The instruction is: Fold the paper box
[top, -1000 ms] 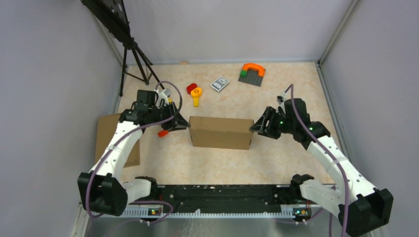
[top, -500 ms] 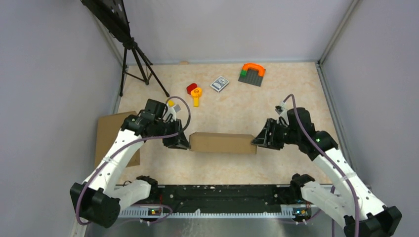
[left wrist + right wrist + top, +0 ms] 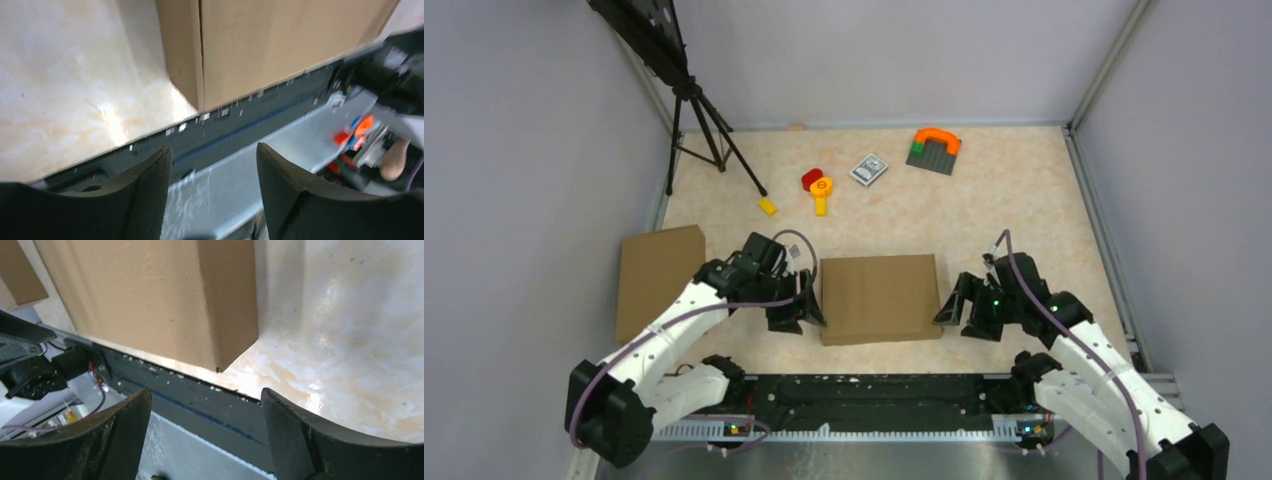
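Observation:
The brown paper box (image 3: pixel 880 298) lies closed on the table near the front edge, its broad face up. It also shows in the left wrist view (image 3: pixel 260 45) and in the right wrist view (image 3: pixel 165 300). My left gripper (image 3: pixel 808 312) is open and empty, close beside the box's left side. My right gripper (image 3: pixel 951 310) is open and empty, close beside the box's right side. Neither gripper holds the box.
A second cardboard box (image 3: pixel 658 280) lies at the left. A tripod (image 3: pixel 709 130) stands at the back left. A yellow block (image 3: pixel 767 206), red and yellow toys (image 3: pixel 817 186), a card pack (image 3: pixel 869 169) and a grey plate with an orange arch (image 3: pixel 935 148) lie farther back.
The box has tipped over toward the front edge and now lies with its broad face up. Both grippers have moved nearer with it and sit by its sides.

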